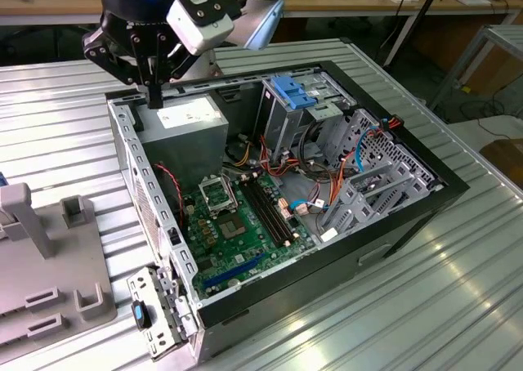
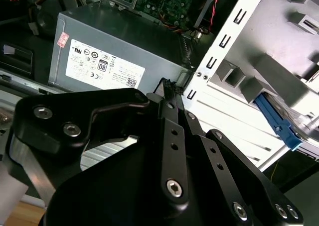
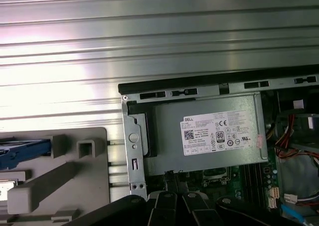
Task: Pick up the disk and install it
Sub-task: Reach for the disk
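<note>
My gripper (image 1: pixel 154 100) hangs over the back left corner of the open computer case (image 1: pixel 409 216), just above the grey power supply (image 1: pixel 184 130). Its black fingers (image 2: pixel 168 94) are pressed together with nothing between them, so it is shut and holds nothing. The disk lies on the grey plastic fixture (image 1: pixel 49 273) beside the case, at the exterior view's left. In the second wrist view its bright blue side rail (image 2: pixel 277 125) sticks out from under a grey fixture post. In the first wrist view the disk's blue rail (image 3: pixel 22 150) sits at the picture's edge, well apart from the gripper (image 3: pixel 172 178).
Inside the case are the green motherboard (image 1: pixel 237 224), a pale-blue ribbed bracket (image 1: pixel 294 89) on the drive cage, thin blue and red cables (image 1: pixel 359 154) and perforated metal bays (image 1: pixel 384 167). Everything stands on a ribbed metal table (image 1: pixel 425 306). Benches and cables lie behind.
</note>
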Action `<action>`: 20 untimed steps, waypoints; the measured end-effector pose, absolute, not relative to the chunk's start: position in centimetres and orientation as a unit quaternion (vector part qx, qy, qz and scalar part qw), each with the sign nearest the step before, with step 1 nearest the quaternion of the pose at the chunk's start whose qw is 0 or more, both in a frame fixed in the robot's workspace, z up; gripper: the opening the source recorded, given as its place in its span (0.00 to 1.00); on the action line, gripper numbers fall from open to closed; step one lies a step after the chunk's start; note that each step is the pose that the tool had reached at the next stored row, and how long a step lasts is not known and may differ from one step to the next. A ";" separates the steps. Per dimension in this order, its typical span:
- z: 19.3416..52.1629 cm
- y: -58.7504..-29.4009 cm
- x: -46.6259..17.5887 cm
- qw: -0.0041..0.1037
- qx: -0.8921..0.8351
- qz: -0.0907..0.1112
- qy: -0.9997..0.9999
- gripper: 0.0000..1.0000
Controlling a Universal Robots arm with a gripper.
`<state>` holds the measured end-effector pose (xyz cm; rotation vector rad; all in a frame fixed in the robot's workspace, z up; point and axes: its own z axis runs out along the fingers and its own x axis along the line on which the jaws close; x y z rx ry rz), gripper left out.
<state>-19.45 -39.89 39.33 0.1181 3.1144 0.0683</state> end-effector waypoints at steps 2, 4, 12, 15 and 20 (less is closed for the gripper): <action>39.3 -39.9 -19.7 0.012 0.038 0.022 0.999 0.11; 39.3 -39.9 -19.9 0.012 0.038 0.022 0.999 0.11; 39.3 -39.9 -20.8 0.012 0.038 0.022 0.999 0.11; 39.3 -39.9 -21.1 0.012 0.038 0.022 0.999 0.11; 39.3 -39.9 -21.5 0.012 0.038 0.022 0.999 0.11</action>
